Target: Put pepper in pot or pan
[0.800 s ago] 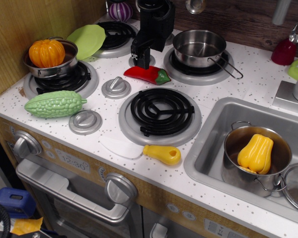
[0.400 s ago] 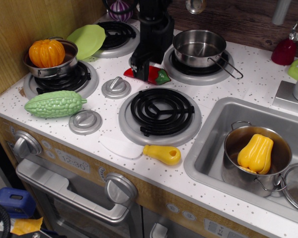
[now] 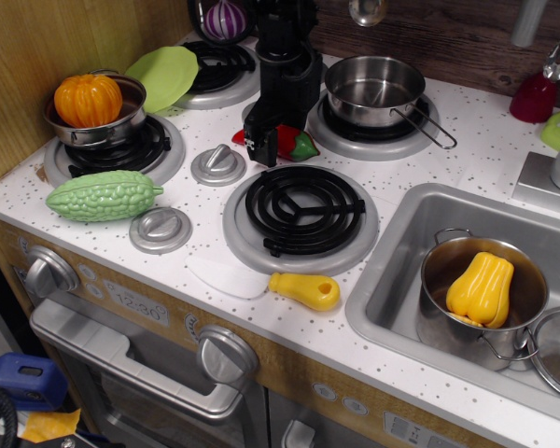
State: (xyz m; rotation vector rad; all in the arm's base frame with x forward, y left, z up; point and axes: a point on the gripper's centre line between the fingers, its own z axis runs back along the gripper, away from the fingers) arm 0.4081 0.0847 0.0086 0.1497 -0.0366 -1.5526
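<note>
Gripper (image 3: pixel 264 145) down over pepper (image 3: pixel 296 142), hiding its middle; grip unclear. Saucepan (image 3: pixel 373 89) just beyond.

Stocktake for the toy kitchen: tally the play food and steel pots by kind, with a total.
Red chili pepper: 1
Orange pumpkin: 1
Green bitter gourd: 1
Yellow bell pepper: 1
Purple onion: 1
Steel pots: 3 (saucepan, pumpkin pot, sink pot)
Total: 8

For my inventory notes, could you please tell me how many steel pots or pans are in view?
3: a shiny steel saucepan with wire handle on the back right burner, a steel pot holding the orange pumpkin on the left burner, and a steel pot holding the yellow toy in the sink.
</note>
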